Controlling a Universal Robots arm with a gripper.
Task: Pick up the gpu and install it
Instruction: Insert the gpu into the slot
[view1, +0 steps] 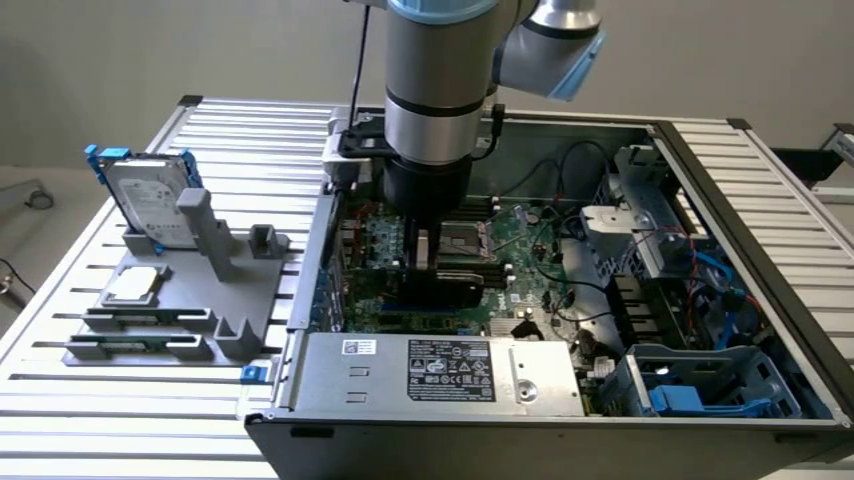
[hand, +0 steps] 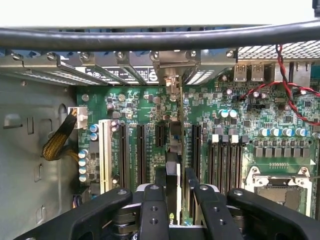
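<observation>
Fingers: my fingers (hand: 152, 212) are closed narrow on the gpu (hand: 173, 172), one against each face, gripping near its upper edge.
Gpu: it stands on edge in my grip inside the open case (view1: 761, 220), right over the long expansion slots (hand: 141, 150) of the motherboard (hand: 145, 102). Its silver bracket (hand: 172, 67) sits at the rear slot openings.
Done: the pick-up, I judge, since I hold the card and it lines up with a slot.
Left: I cannot tell whether its edge is pressed fully home, and I have not let go.
Elsewhere: the hard drive (view1: 147, 195) stands in its grey holder (view1: 200, 300) on the desk (view1: 254, 125), well apart from the case.
</observation>
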